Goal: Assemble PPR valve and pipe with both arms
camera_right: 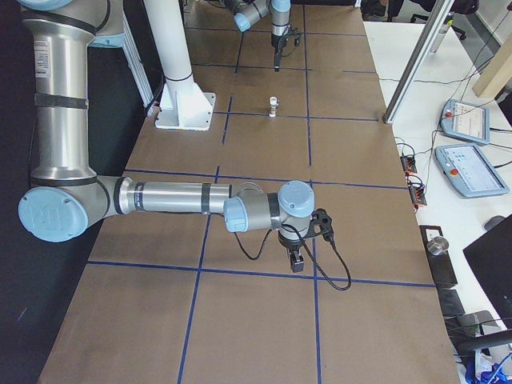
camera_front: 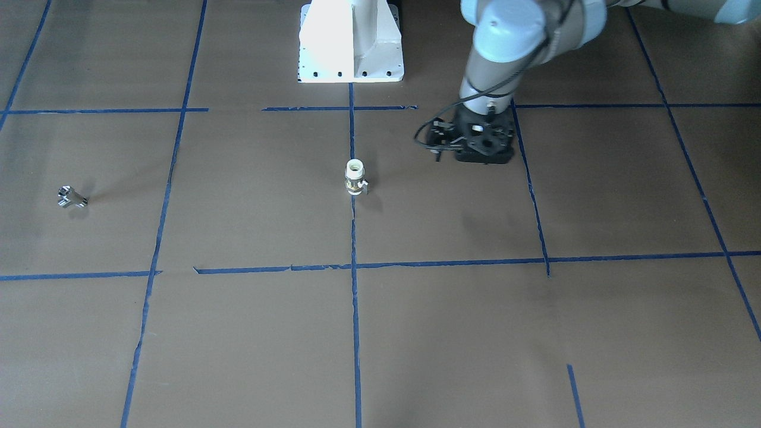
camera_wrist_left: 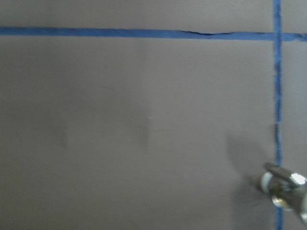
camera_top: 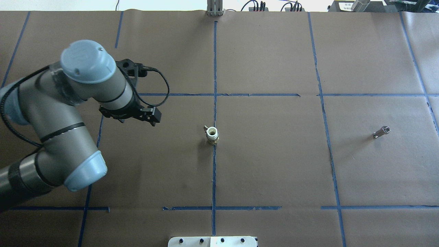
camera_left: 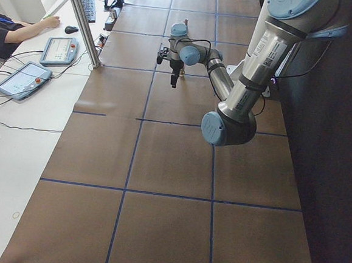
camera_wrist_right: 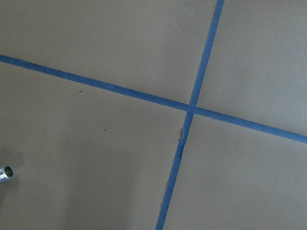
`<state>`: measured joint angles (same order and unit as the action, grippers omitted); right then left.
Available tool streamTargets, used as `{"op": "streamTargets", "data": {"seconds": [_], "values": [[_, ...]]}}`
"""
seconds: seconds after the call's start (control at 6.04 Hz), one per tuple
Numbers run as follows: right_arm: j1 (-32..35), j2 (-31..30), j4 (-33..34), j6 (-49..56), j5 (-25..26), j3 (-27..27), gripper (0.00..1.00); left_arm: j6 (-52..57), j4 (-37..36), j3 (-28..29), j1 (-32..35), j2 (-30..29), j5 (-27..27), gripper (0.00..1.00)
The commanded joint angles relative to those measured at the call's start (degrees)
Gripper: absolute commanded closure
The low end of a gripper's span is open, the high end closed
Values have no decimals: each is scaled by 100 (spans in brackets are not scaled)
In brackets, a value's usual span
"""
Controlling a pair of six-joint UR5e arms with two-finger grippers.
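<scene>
Since the wide bench (camera_top: 274, 171), covered in brown paper and gridded with blue tape, carries both parts, it sets the scene; the left arm (camera_top: 58, 113) and the right arm (camera_right: 168, 198), both grey-silver, jointed and capped in pale blue, hang over opposite ends of it; the white pedestal base (camera_front: 351, 41) sits at the robot's edge, well apart from either part and, I judge, no obstacle; the black left gripper (camera_top: 152, 116) hovers near the valve, carrying nothing, with its jaws spread wide; the black right gripper (camera_right: 295, 261) hovers low over the bench, and I cannot tell whether its jaws are spread or closed; the short white plastic PPR valve (camera_top: 212, 134) with its brass-silver band stands upright on the centre tape line; it looks light, stiff and easily toppled, so a hold across the white body, clear of the side knob, seems best; the tiny chrome T-shaped pipe (camera_top: 381, 131) lies on its side well apart toward the robot's right; hard, slick and low, it probably wants a pinch across its stem, leaving the open end free.
</scene>
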<state>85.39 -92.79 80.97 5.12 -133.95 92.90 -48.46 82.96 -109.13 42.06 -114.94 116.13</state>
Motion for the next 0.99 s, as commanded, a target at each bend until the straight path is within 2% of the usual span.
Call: {"op": "streamTargets", "data": {"seconds": [0.0,0.17,0.33,0.66,0.83], "values": [[-13,50,15,-115,-9,9,0,2512,62,-38,1463,1258,652,0],[-74,111,-3,-395,-17,9,0,3709,62,75,2324,1786,1152,0],[-144,181,6,-502,-17,17,0,4408,62,198,3038,2331,1479,0],[-302,401,-11,-1054,-218,105,0,5474,54,470,4513,3219,1761,0],[-590,410,6,-1596,-228,393,0,6218,71,724,4931,3493,2077,0]]}}
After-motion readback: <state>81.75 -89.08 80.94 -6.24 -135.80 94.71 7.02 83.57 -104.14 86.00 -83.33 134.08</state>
